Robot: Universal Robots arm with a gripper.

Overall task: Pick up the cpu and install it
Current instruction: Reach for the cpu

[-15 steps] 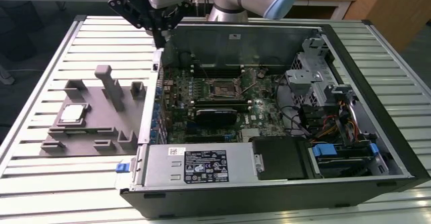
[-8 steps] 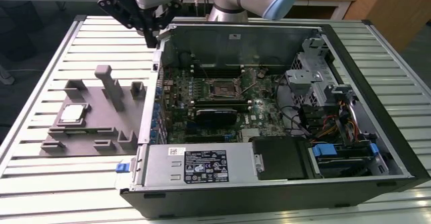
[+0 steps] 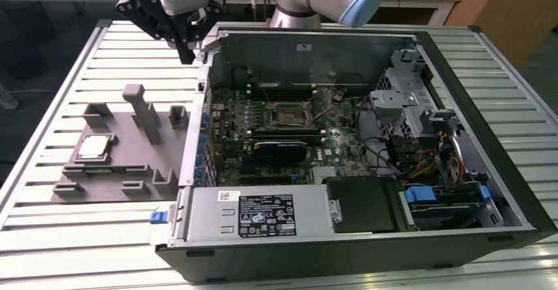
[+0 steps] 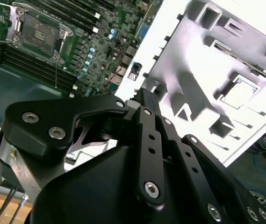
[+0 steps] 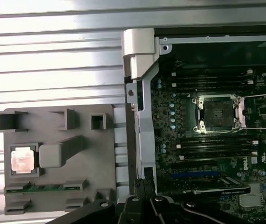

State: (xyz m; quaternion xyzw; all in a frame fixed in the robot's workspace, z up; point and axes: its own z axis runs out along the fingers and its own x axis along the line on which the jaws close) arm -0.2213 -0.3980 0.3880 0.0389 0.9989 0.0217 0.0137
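**Q:** What hazards does this arrangement present?

**A:** The cpu [image 3: 94, 146] lies flat in a recess of the grey fixture tray [image 3: 131, 176]. The tray sits on the slatted tabletop [image 3: 52, 238], beside the open computer case [image 3: 349, 257]. An upright post [image 3: 140, 107] rises from the tray just beside the chip. A descent off centre would probably strike the post or nudge the chip askew in its recess. The case wall [image 5: 140, 116] stands between the tray and the socket [image 5: 214, 113], so a low crossing risks a collision. A tilted or wrongly turned chip could, by my judgement, damage the exposed socket contacts.

**Q:** And the pincer?

**A:** The pincer [image 3: 185, 56] hangs above the tabletop near the case's corner, well apart from the chip. In both wrist views its fingertips [image 5: 142, 187] appear brought together. Nothing lies between them, and they touch nothing.
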